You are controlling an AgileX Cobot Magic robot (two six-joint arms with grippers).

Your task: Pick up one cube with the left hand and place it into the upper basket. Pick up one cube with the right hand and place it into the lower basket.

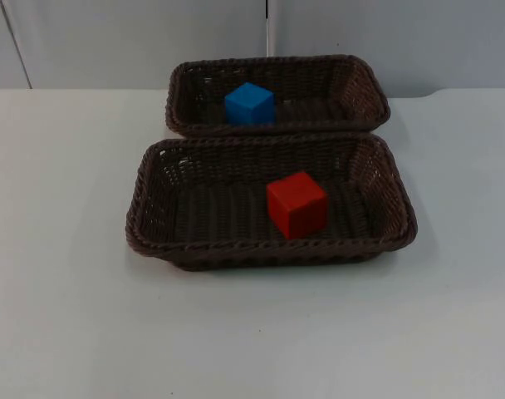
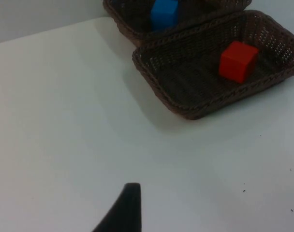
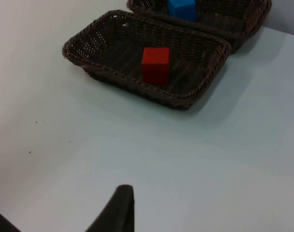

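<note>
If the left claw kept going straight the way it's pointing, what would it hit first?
Probably the bare white table top; the nearer brown woven basket holding the red cube sits off to one side, though depth is unclear.

No text, label, brand, number or sign can be read anywhere.

- You see the red cube (image 1: 296, 204) flat in the lower basket (image 1: 153, 237), well ahead of both grippers.
- The blue cube (image 1: 250, 104) sits in the upper basket (image 1: 365, 112), farther off.
</note>
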